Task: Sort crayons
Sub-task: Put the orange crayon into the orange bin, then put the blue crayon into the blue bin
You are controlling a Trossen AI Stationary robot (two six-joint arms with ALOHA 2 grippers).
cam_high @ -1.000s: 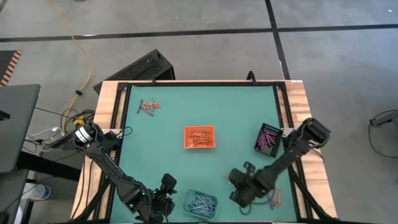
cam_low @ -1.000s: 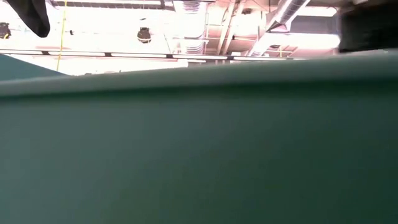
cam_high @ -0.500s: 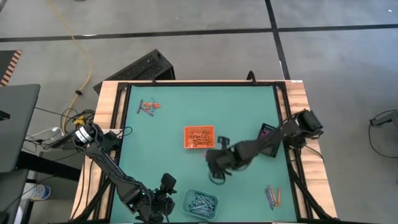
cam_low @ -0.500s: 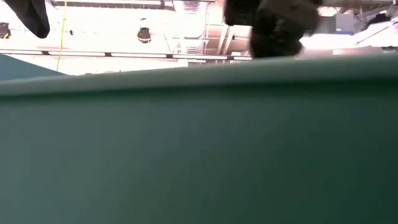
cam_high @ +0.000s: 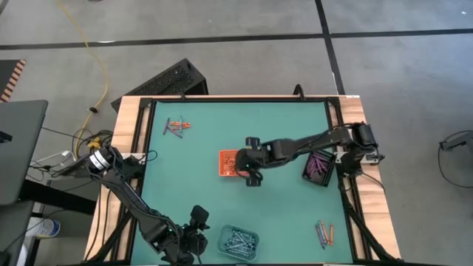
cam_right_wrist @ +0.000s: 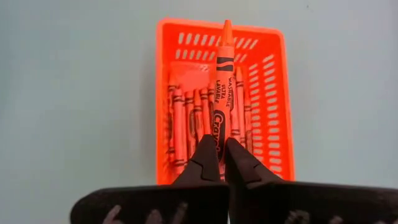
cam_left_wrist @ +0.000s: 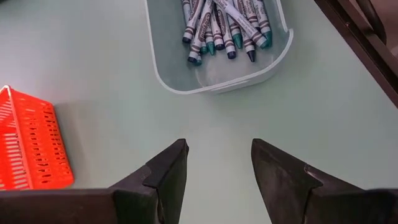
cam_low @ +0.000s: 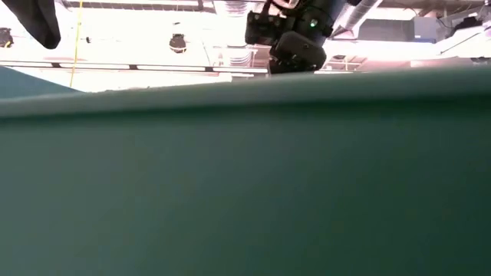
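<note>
Right end effector (cam_right_wrist: pixel 221 163): clenched on one orange crayon (cam_right_wrist: pixel 222 93), gripping its lower end between the two dark fingers so that the tip points forward, away from the wrist. Seen from above, this end effector (cam_high: pixel 250 164) hangs over the right edge of the orange basket.
Held crayon: hangs directly over the orange basket (cam_right_wrist: pixel 274 99) and lines up with the orange crayons (cam_right_wrist: pixel 186 124) already lying in it.
Orange basket: a slotted plastic tray near the middle of the green tabletop (cam_high: pixel 192 192); from above only its left part (cam_high: pixel 224 162) shows beside the arm.
Blue-grey crayons: a heap of them (cam_left_wrist: pixel 224 28) lies in a clear tray (cam_left_wrist: pixel 180 74) at the near edge of the tabletop (cam_high: pixel 238 241), just in front of the left end effector.
Purple crayons: they fill a black tray (cam_high: pixel 319 166) at the right side of the tabletop, under the right arm.
Loose crayons: a small mixed cluster (cam_high: pixel 176 126) lies near the far left corner; another small cluster (cam_high: pixel 324 233) lies near the near right corner.
Left end effector (cam_left_wrist: pixel 217 168): released, its fingers spread with nothing between them, low over bare green surface at the near edge (cam_high: pixel 194 235), below the clear tray and to the right of the orange basket (cam_left_wrist: pixel 28 149) in its own view.
Low camera: mostly green surface, with the right arm's dark wrist (cam_low: pixel 295 34) showing above it against a bright ceiling.
</note>
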